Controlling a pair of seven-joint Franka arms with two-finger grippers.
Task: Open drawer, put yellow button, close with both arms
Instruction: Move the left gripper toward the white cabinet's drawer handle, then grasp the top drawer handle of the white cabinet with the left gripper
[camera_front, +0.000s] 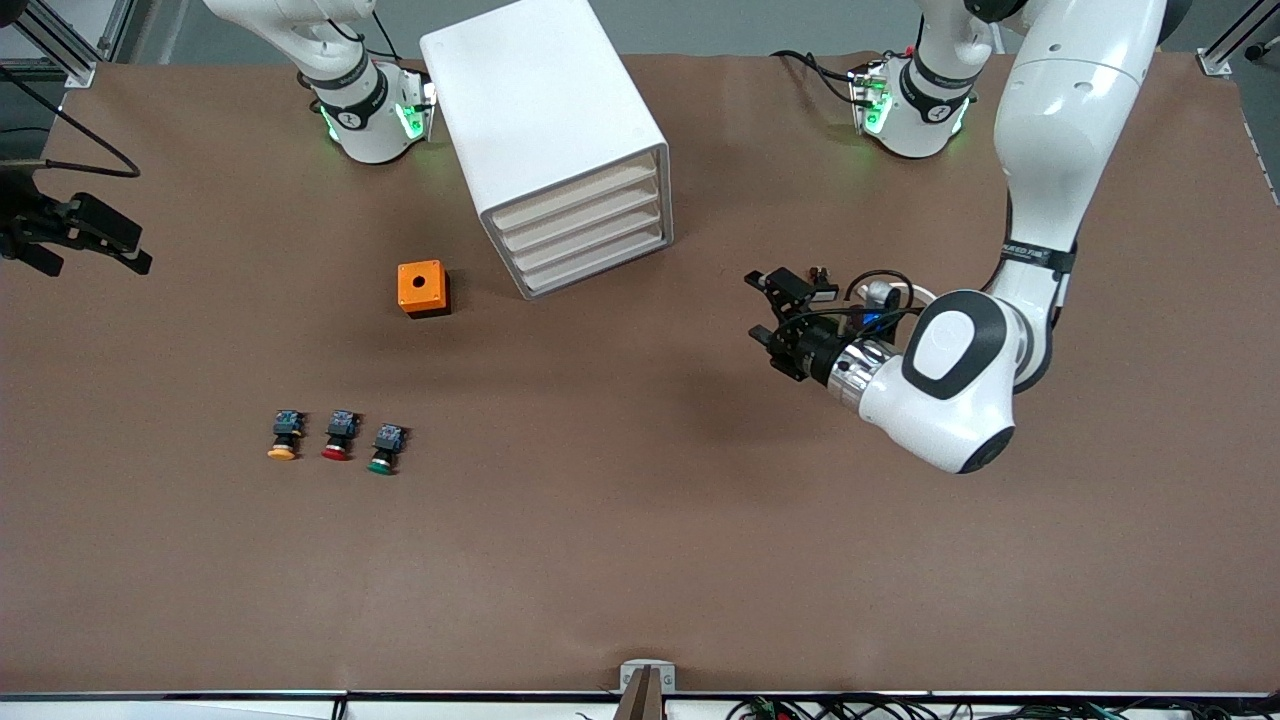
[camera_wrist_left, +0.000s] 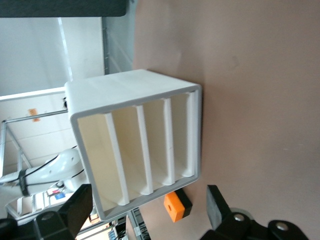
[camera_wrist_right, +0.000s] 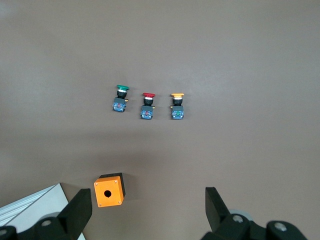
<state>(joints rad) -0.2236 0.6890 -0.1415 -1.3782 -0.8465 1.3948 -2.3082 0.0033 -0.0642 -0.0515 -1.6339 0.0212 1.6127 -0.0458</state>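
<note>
Left claw (camera_front: 762, 308) wide, facing the closed-looking drawer (camera_front: 578, 196); right claw (camera_wrist_right: 145, 210) wide

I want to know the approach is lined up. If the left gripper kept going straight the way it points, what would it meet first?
Probably the cabinet's drawer fronts: the open left gripper faces them, nothing between. Which drawer is unclear.

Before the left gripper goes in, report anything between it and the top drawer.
Nothing visible stands between them. The left gripper, fingers open, hangs over bare table facing the cabinet front; the drawer is shut. The orange box sits off that line.
</note>
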